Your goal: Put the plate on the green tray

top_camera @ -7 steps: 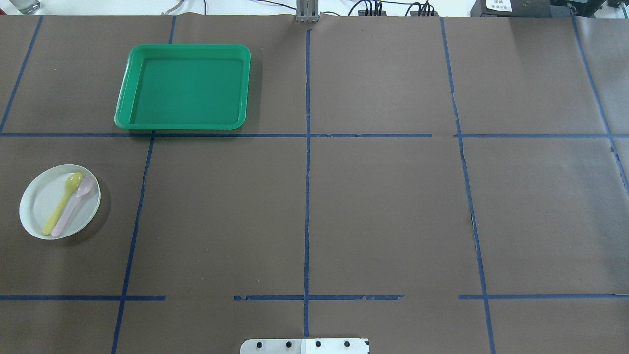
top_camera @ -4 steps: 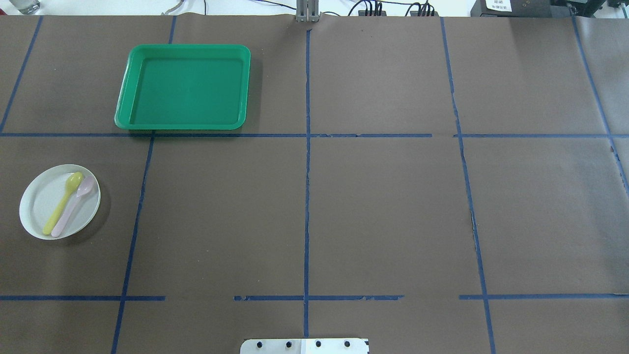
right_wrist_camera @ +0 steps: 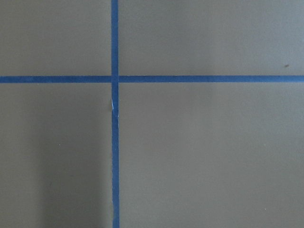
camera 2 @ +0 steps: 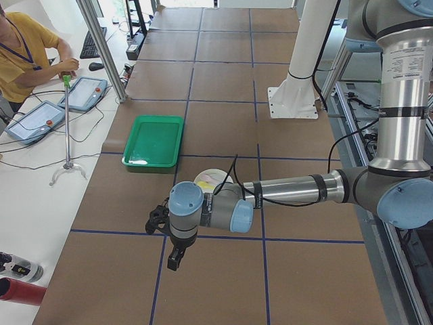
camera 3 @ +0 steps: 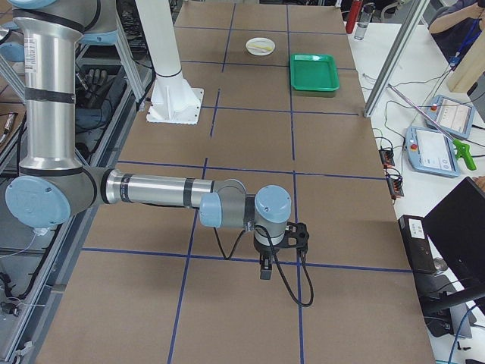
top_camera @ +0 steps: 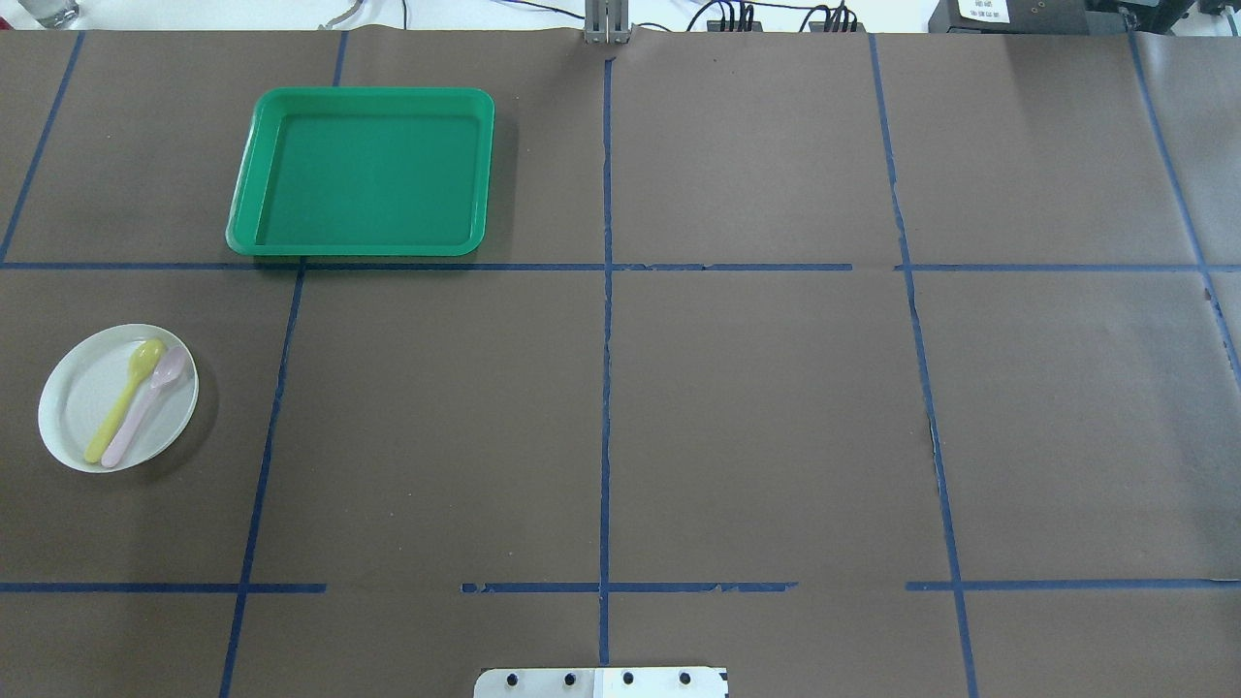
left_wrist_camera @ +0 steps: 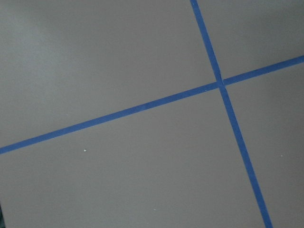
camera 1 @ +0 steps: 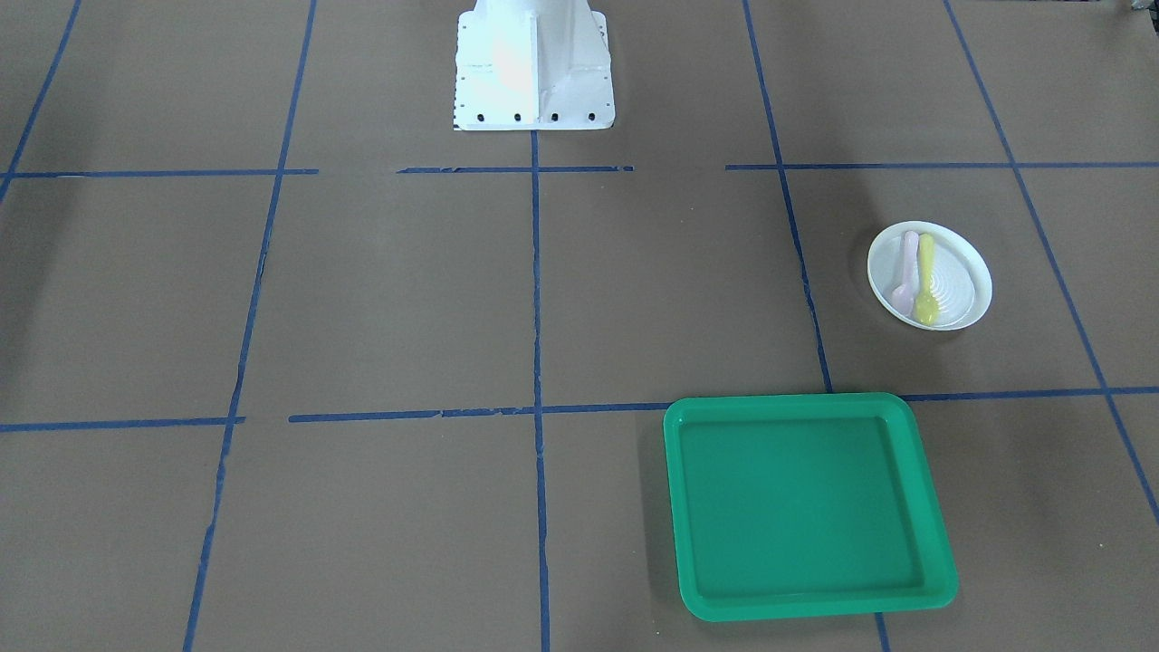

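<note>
The small white plate (top_camera: 82, 402) lies on the brown table at the left, with a yellow spoon (top_camera: 124, 399) and a pink spoon (top_camera: 145, 407) on it. It also shows in the front-facing view (camera 1: 962, 272). The green tray (top_camera: 361, 94) lies flat farther back, apart from the plate; it also shows in the front-facing view (camera 1: 806, 400). My left gripper (camera 2: 174, 258) shows only in the exterior left view, hanging near the table's end, close to the plate (camera 2: 206, 178). My right gripper (camera 3: 264, 268) shows only in the exterior right view, far from the plate (camera 3: 261, 46). I cannot tell whether either is open or shut.
Blue tape lines cross the brown table cover. The robot's white base (camera 1: 532, 68) stands at the table's near edge. Operators sit at a side table with teach pendants (camera 2: 81, 93). A glass (top_camera: 48, 12) stands at the far left corner.
</note>
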Controlling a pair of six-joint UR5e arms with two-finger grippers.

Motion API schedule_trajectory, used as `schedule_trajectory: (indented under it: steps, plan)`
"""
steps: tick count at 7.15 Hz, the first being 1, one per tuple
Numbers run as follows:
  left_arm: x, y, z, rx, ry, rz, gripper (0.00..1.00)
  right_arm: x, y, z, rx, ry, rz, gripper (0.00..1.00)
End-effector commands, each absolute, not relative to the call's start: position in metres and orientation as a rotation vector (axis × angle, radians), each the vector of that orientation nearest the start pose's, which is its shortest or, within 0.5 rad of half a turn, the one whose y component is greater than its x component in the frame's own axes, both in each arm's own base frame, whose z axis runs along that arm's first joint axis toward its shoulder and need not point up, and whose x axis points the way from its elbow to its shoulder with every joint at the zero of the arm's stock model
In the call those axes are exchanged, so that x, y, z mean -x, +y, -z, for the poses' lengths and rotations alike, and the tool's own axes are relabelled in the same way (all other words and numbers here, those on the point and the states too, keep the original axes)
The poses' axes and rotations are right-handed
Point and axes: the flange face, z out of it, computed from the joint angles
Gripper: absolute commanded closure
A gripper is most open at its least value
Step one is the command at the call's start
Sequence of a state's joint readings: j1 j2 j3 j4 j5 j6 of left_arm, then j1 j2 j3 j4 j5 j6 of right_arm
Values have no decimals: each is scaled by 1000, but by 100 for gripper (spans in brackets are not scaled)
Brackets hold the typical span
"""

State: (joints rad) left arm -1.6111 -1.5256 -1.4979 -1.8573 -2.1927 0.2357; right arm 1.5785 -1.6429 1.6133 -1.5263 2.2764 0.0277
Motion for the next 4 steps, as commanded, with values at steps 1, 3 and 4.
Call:
schedule_trajectory:
  steps: [1, 3, 4]
  plan:
    - [98, -482, -692, -264, 538, -255, 0, -72, -462, -673, -6, -706, -29, 0]
    - [81, -480, -694, -234, 659, -202, 0, -72, -462, -673, -6, -706, -29, 0]
    - [41, -495, -684, -187, 682, -170, 0, -72, -462, -672, -8, -706, -28, 0]
